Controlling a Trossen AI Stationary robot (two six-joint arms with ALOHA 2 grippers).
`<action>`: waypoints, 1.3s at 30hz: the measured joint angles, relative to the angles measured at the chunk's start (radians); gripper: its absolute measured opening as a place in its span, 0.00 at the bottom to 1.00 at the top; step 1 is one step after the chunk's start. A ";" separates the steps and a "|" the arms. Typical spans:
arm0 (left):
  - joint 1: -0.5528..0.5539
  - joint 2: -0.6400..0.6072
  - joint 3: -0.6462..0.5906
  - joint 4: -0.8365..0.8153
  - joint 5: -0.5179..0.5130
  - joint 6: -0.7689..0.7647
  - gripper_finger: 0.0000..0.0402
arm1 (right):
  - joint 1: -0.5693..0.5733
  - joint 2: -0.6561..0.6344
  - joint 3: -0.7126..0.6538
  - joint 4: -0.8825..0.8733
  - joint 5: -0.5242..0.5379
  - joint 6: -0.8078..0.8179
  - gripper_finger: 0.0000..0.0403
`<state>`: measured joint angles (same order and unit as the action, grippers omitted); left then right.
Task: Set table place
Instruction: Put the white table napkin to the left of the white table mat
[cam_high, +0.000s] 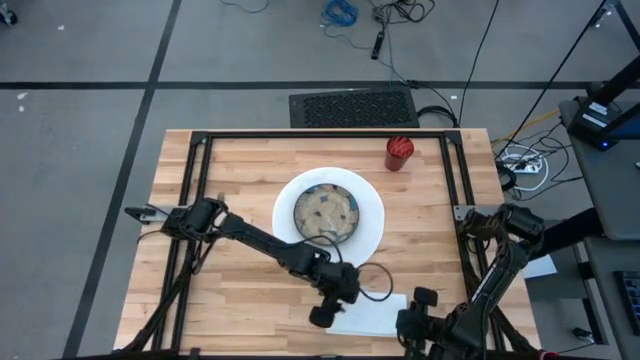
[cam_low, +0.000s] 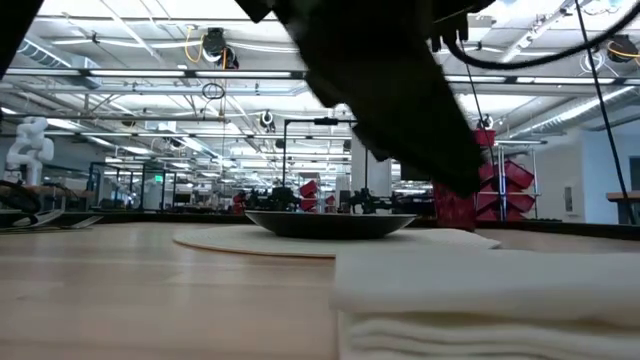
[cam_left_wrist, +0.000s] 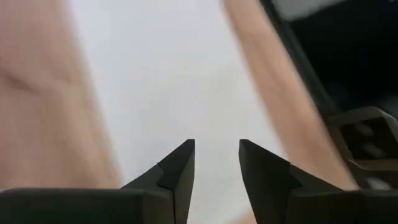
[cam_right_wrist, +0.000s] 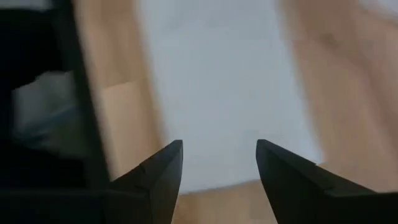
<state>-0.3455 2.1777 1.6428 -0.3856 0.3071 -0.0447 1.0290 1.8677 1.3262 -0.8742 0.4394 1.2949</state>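
A folded white napkin (cam_high: 377, 314) lies flat on the light wood table (cam_high: 240, 160) near its front edge, seen close up in the low view (cam_low: 480, 290). My left gripper (cam_high: 322, 316) is open at the napkin's left end, with the white cloth (cam_left_wrist: 174, 74) ahead of its fingers (cam_left_wrist: 216, 144). My right gripper (cam_high: 416, 312) is open at the napkin's right end, also facing the cloth (cam_right_wrist: 224, 81) past its fingers (cam_right_wrist: 219, 144). Neither gripper holds anything.
A white round placemat (cam_high: 372, 200) with a dark, speckled bowl (cam_high: 328, 212) on it sits mid-table, behind the napkin. A red cup (cam_high: 399, 153) stands at the far right. A black tube frame (cam_high: 200, 140) runs around the tabletop.
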 joint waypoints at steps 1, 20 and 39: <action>0.002 0.000 0.000 0.018 -0.031 -0.001 0.28 | 0.001 0.009 0.000 -0.020 0.040 0.010 0.48; -0.035 0.101 0.003 0.067 -0.070 -0.049 0.28 | 0.003 0.099 -0.001 0.143 0.009 -0.025 0.48; -0.085 0.061 0.004 -0.548 -0.107 -0.072 0.28 | -0.013 0.007 0.000 0.120 0.353 -0.109 0.48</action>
<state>-0.4304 2.2388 1.6466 -0.9338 0.2001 -0.1171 1.0161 1.8743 1.3258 -0.7538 0.7929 1.1862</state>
